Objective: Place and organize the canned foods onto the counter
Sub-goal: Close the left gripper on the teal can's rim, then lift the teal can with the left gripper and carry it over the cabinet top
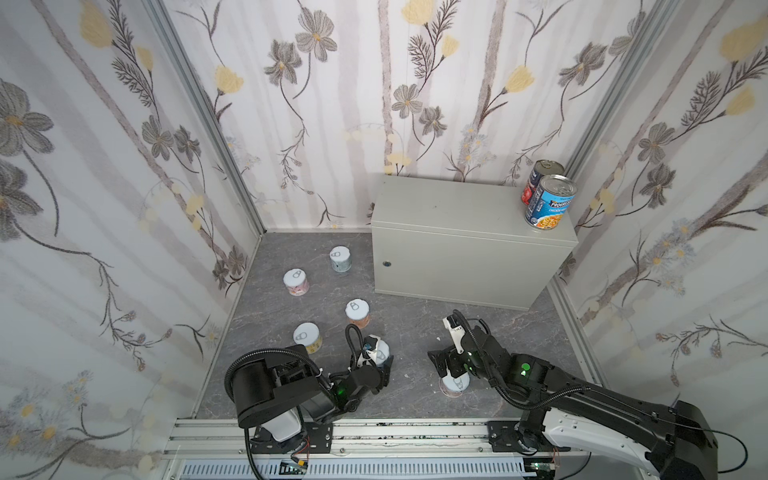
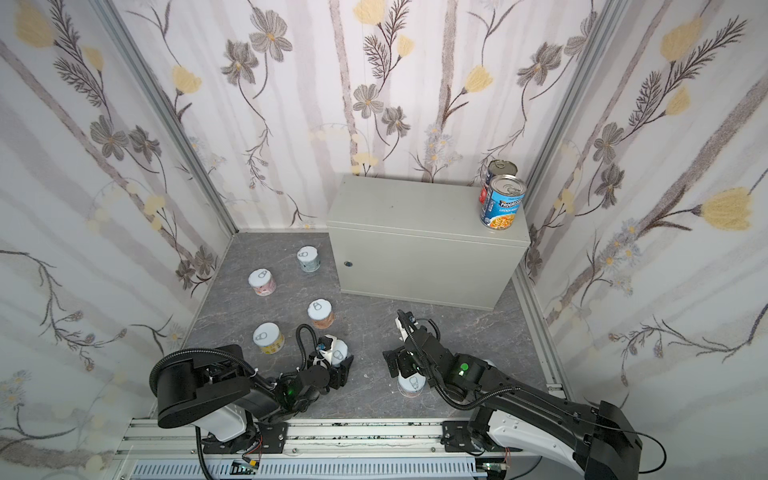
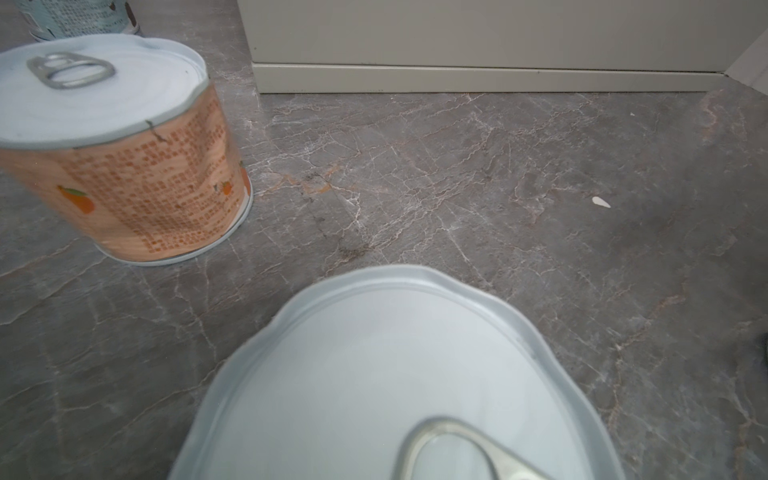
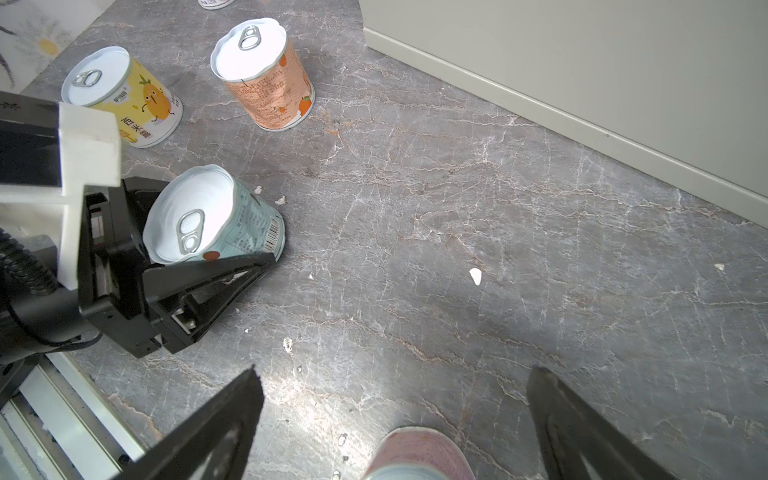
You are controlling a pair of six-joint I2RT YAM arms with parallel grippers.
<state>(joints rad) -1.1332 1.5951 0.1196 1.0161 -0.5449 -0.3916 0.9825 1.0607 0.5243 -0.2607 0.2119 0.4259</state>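
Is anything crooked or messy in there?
Yes. The teal can leans sideways in the left tool, and its lid rim looks wavy and dented. Small white crumbs dot the dark floor.

Floral wallpaper walls (image 1: 332,104) enclose a dark grey marbled floor (image 1: 415,332) dotted with small white flecks (image 4: 475,276)

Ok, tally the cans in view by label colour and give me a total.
Teal short cans: 2
Pink short cans: 2
Orange short can: 1
Yellow short can: 1
Blue soup can: 1
Navy-and-red can: 1
Total: 8
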